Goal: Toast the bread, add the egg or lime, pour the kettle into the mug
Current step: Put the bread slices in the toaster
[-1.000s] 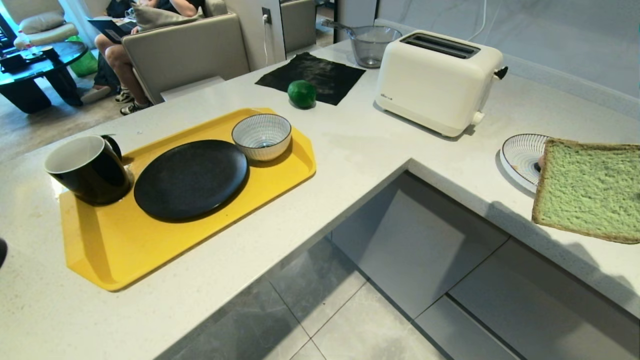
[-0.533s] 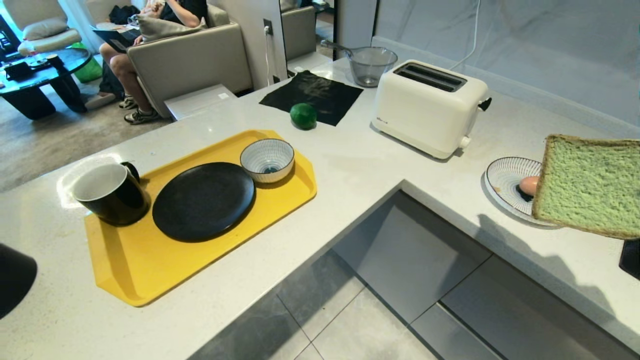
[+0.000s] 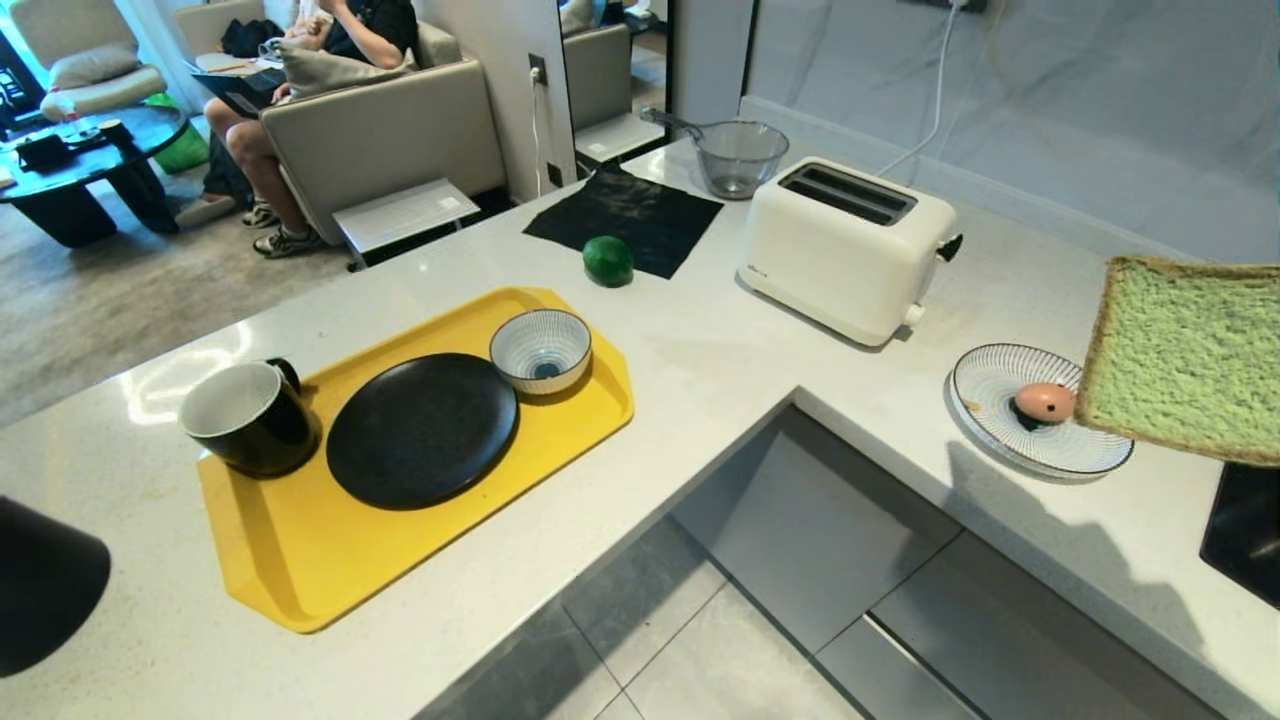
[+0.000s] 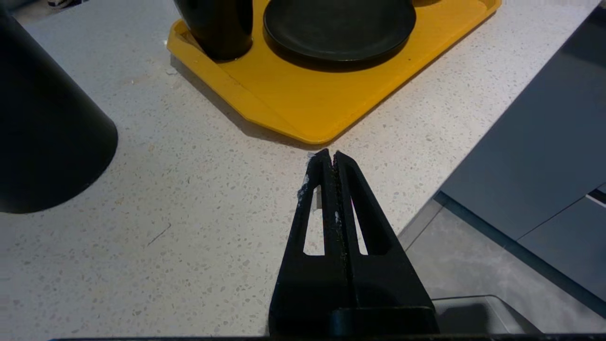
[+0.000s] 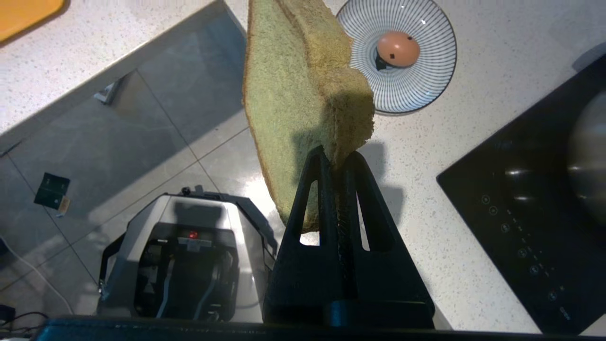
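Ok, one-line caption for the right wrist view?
Right pincer shut on the green bread, held above the counter edge near the plated egg.

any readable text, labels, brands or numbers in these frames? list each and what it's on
None can be read.
Toaster: small dark brand mark low on its front, too small to read.
Cooktop: row of touch-control symbols and a small print near its edge, too small to read.
Bread, egg, mug, tray: no text visible.

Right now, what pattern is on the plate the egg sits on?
The plate is white with fine dark lines radiating from its centre, clearest in the right wrist view.
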Controlling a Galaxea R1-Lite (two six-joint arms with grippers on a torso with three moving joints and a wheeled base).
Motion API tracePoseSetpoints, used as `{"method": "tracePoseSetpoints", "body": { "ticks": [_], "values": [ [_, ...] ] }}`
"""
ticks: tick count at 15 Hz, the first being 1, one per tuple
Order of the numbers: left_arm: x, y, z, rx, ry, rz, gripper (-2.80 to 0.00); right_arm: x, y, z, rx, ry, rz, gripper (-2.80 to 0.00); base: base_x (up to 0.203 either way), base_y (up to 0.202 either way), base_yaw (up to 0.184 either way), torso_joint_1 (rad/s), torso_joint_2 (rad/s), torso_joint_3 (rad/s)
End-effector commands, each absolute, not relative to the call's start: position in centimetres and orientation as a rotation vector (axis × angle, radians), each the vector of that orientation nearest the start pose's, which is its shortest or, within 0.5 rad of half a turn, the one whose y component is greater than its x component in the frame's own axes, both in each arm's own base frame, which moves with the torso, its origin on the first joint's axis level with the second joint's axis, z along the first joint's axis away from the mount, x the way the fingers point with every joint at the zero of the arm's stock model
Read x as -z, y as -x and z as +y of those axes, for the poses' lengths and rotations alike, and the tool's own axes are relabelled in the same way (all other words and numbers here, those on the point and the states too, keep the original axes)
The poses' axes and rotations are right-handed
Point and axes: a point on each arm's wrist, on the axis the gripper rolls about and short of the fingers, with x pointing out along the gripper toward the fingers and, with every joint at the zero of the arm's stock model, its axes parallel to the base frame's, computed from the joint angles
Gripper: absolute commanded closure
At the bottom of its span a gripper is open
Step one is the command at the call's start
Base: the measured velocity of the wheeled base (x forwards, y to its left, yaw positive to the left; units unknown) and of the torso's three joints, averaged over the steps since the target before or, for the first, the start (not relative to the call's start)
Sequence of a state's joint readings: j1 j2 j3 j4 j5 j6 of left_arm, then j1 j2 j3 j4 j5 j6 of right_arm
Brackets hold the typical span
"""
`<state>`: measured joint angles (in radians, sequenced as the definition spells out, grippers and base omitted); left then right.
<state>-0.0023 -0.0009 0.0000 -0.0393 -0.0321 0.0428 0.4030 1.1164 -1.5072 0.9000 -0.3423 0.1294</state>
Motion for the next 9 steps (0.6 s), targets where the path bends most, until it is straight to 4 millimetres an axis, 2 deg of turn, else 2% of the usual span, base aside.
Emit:
{"method": "tracePoseSetpoints", "body": {
  "ticks": [1,9],
  "values": [
    [-7.48,2.17,-0.07,0.034,-0.043,-0.025,0.00,-35.77,-8.54,2.82,-0.027,0.058,0.476,0.00,0.000,0.000,0.000,0.183,-0.32,-0.143],
    [-7.48,2.17,-0.07,0.035,-0.043,-0.025,0.00,-36.02,-8.41,2.76,-0.027,0.055,0.465,0.00,0.000,0.000,0.000,0.178,-0.32,-0.149]
  ]
}}
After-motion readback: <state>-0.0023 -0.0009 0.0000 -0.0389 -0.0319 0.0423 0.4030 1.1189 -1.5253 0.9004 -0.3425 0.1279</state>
